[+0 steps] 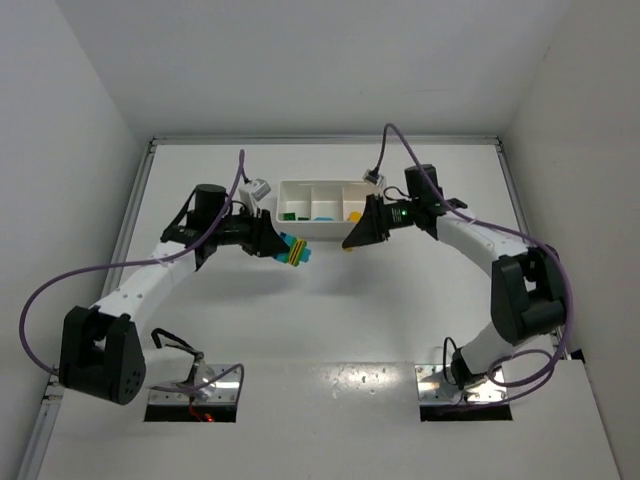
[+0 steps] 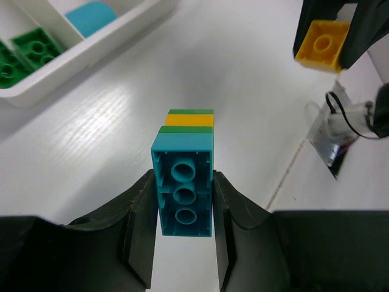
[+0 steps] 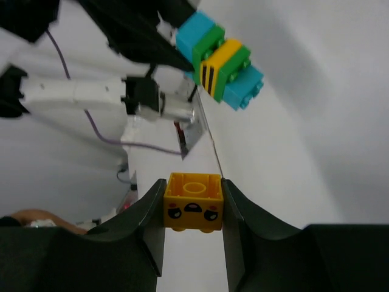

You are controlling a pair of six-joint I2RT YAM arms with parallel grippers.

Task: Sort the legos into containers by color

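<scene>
My left gripper (image 2: 182, 213) is shut on a clump of legos (image 2: 183, 182): a cyan brick between the fingers, with green and yellow-orange layers stacked beyond it. It hangs above the table, just in front of the containers (image 1: 320, 230), a white tray with three compartments. My right gripper (image 3: 193, 213) is shut on a single yellow lego (image 3: 193, 210) with a face printed on it, held in the air to the right of the clump (image 1: 294, 250). The tray's compartments hold green legos (image 2: 24, 55), a cyan lego (image 2: 91, 15) and a yellow lego (image 1: 354, 213).
The tray's near wall (image 2: 103, 45) lies up and to the left of the held clump in the left wrist view. White walls enclose the table on the left, back and right. Purple cables loop beside both arms, and the arm bases sit at the near edge.
</scene>
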